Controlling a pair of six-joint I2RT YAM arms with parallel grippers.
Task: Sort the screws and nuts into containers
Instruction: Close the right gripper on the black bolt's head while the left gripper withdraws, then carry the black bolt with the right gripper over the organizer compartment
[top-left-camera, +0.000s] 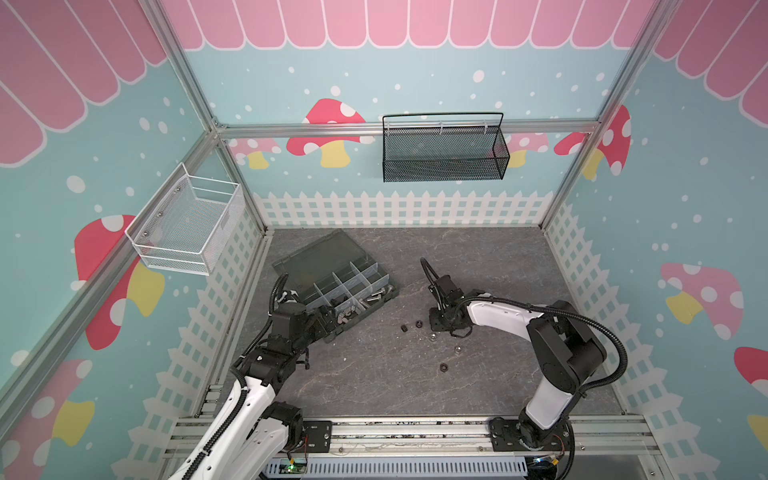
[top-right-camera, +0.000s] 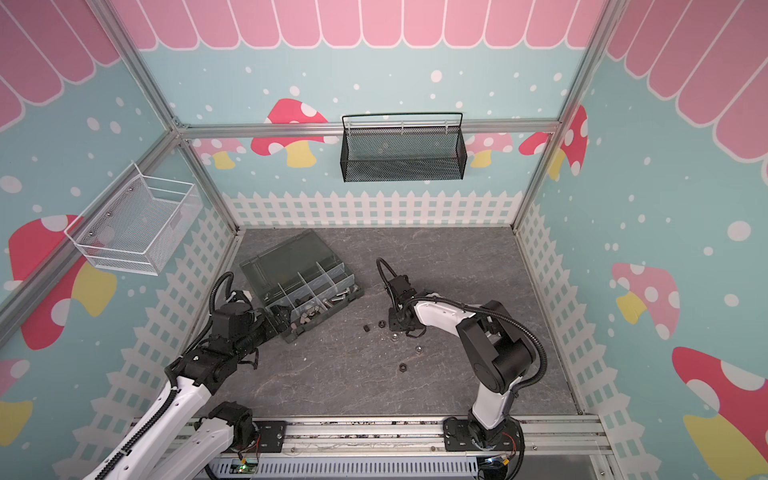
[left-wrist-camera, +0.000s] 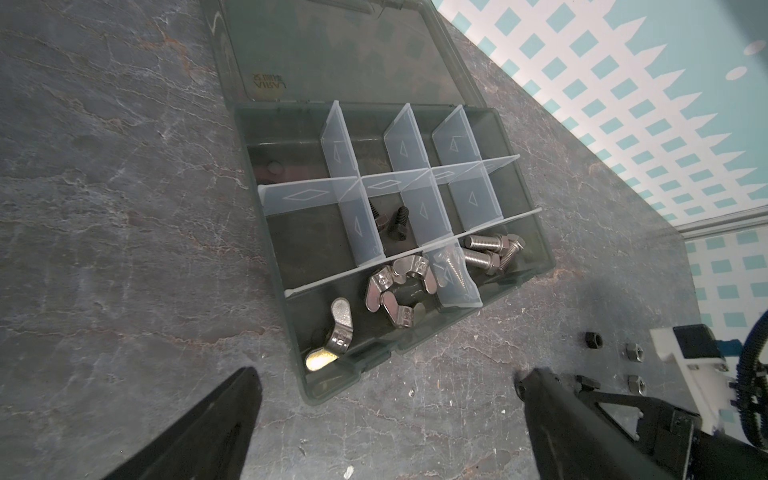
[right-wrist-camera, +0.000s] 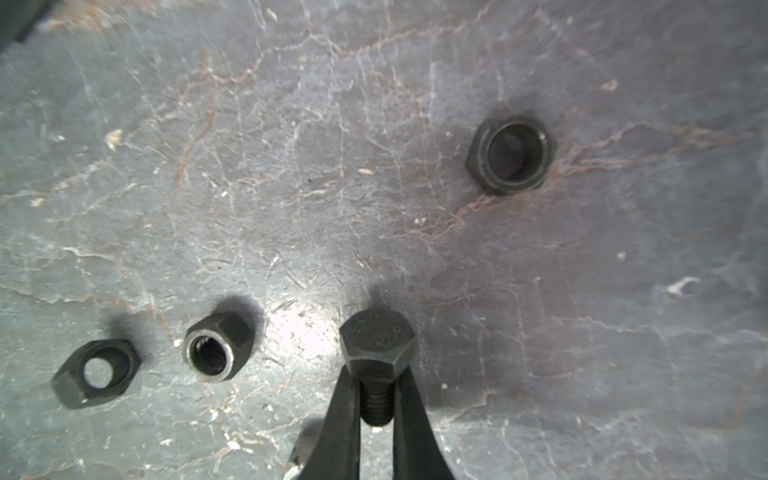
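Grip of right claw (right-wrist-camera: 376, 399) closed on black screw (right-wrist-camera: 378, 345) by shank, head just past tips, low at table (right-wrist-camera: 374, 124). Lift straight, clear of black nuts (right-wrist-camera: 218, 347) beside claw; carry to containers (left-wrist-camera: 307, 245) ahead of left claw (left-wrist-camera: 386, 374), spread wide, empty

Looks like a robotics lab's dressed-up test booth: silver aluminium frame bars (top-left-camera: 552, 124), printed pastel mushroom wall panels (top-left-camera: 415, 75), a grey marbled tabletop (top-left-camera: 374, 374), and white-and-black robot arms (top-left-camera: 498, 316) bolted to a slotted metal rail (top-left-camera: 415, 430).
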